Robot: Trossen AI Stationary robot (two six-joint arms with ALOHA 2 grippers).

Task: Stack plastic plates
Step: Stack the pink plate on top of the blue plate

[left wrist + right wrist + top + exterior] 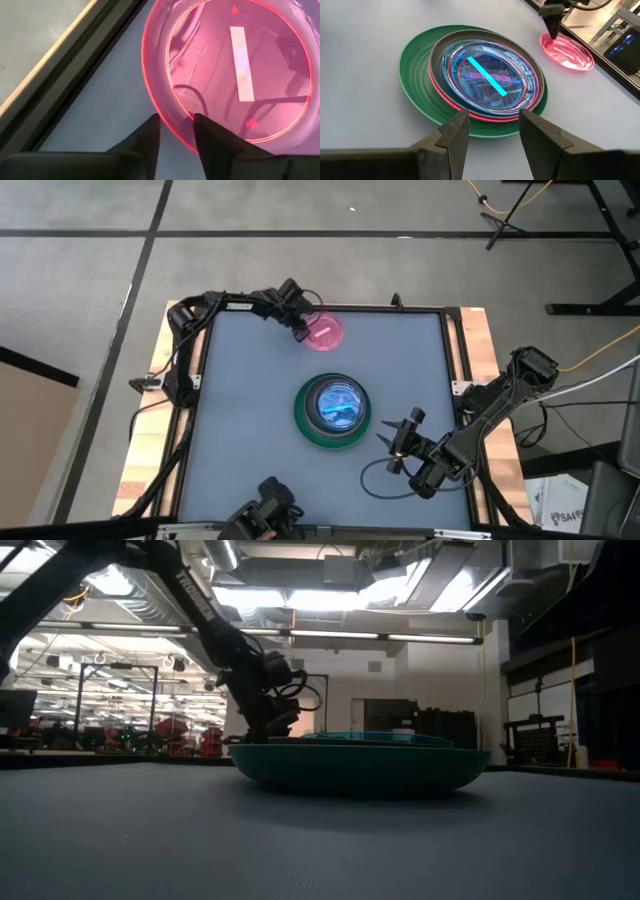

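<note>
A stack [335, 412] stands mid-table: a large dark green plate at the bottom [415, 75], a hot pink rim above it, and translucent blue plates on top [490, 75]. One small translucent pink plate [326, 333] lies flat near the table's far edge. My left gripper [301, 330] is at that plate's left rim, closing on it. My right gripper [392, 430] hovers open just right of the stack, touching nothing. In the low view the green plate [360, 768] hides the pink plate, and the left arm [262, 690] reaches down behind it. My left gripper is closing around the small pink plate's rim [176, 131] on the plate's left side. One finger [212, 142] is inside the rim and the other [149, 135] outside it. The fingers come from above, slanting down. The plate lies flat on the table.
The table's raised dark frame [75, 75] runs close beside the pink plate on the far side. A black cable [385, 480] loops on the table near the right arm. Bare table surface [250, 360] lies left of the stack.
</note>
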